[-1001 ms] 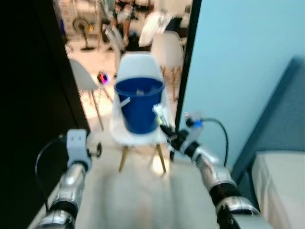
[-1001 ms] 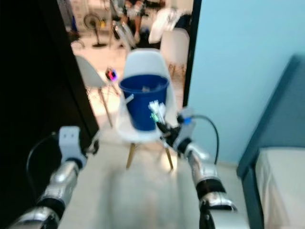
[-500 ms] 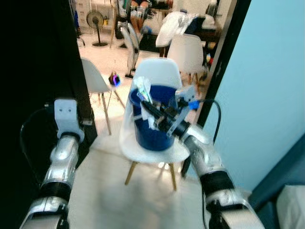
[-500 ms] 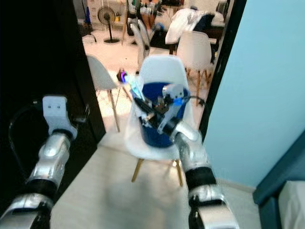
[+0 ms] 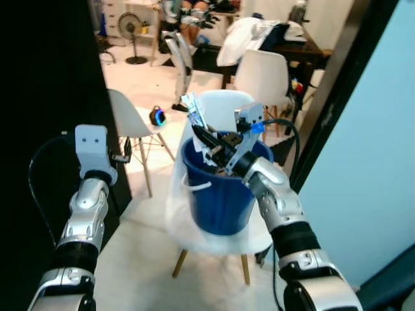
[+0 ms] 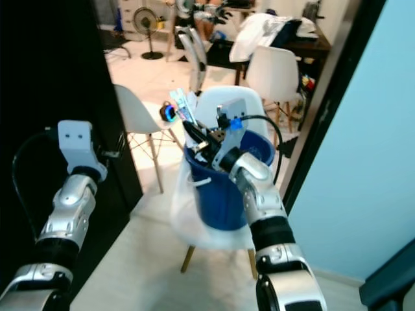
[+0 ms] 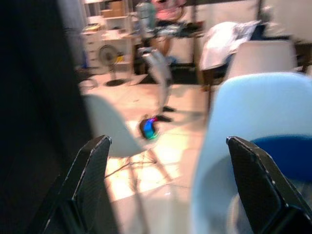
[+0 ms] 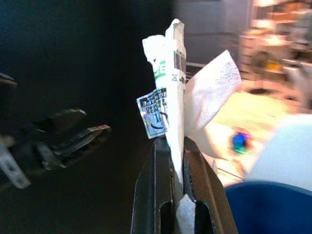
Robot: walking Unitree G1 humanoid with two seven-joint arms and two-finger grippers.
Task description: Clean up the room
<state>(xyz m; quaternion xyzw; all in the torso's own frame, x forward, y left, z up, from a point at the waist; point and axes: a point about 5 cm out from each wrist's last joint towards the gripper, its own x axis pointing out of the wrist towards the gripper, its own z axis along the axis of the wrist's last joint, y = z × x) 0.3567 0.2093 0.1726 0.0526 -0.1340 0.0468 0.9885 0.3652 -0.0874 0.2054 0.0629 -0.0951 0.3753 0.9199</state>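
A blue bucket [image 5: 220,194] stands on the seat of a white chair [image 5: 224,107] just past a doorway. My right gripper [image 5: 198,131] is shut on a crumpled white wrapper with printed labels [image 8: 170,87], held upright above the bucket's near left rim. In the right wrist view the fingers [image 8: 157,190] pinch the wrapper's lower end, and the bucket rim [image 8: 273,195] lies beside and below them. My left gripper [image 7: 168,146] is raised left of the chair, next to the dark door, open and holding nothing; it looks toward the chair back and bucket [image 7: 287,156].
A dark door [image 5: 45,97] fills the left, and a black door frame and light blue wall [image 5: 382,162] the right. Beyond the doorway are more white chairs [image 5: 130,116], a small glowing gadget [image 5: 157,116], a fan [image 5: 135,29], a cluttered table [image 5: 305,48] and a seated person.
The camera has come closer to the chair. My right gripper has carried the wrapper up from beside the bucket to above its rim. The left arm stays raised.
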